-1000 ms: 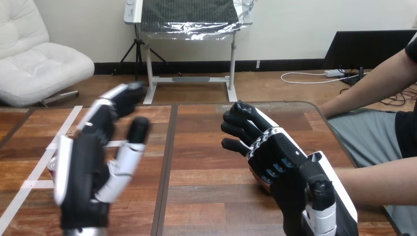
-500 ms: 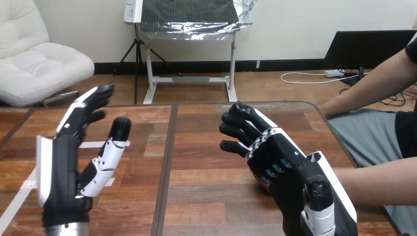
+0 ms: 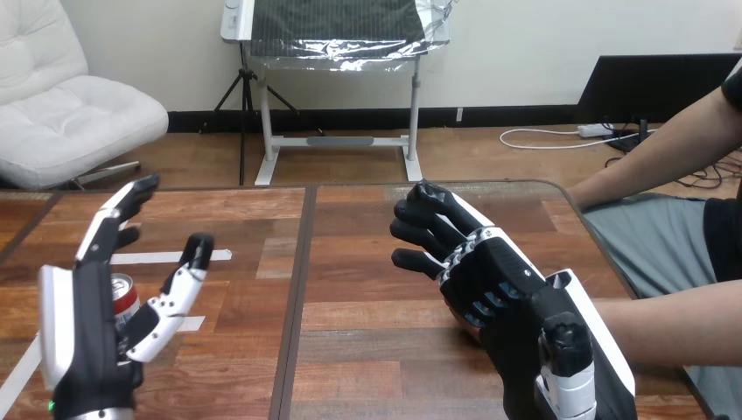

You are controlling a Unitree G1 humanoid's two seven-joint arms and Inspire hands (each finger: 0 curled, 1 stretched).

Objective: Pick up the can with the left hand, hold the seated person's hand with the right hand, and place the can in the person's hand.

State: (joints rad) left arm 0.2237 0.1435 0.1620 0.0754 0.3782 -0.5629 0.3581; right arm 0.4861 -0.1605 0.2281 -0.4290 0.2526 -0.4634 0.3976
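At the lower left of the frame, the robot's left hand stands over the wooden table with its palm turned toward the middle. Its fingers are straight and spread, pointing up and away, and its thumb is stretched out to the right, so this hand is wide open and grips nothing. The can is red with a silver top. It stands upright in the space between the palm and the thumb, and the hand hides part of it. I cannot tell if the can touches the hand. Three strips of white tape lie on the table near this hand, two just behind the thumb and one along the lower left edge. At the lower middle and right of the frame, the right hand shows its back, black with a white shell. The person's forearm comes in from the right edge and goes under this hand. A small part of the person's hand shows just below the robot's hand on its left side. I cannot tell whether the right hand really grips the person's hand or only lies over it.
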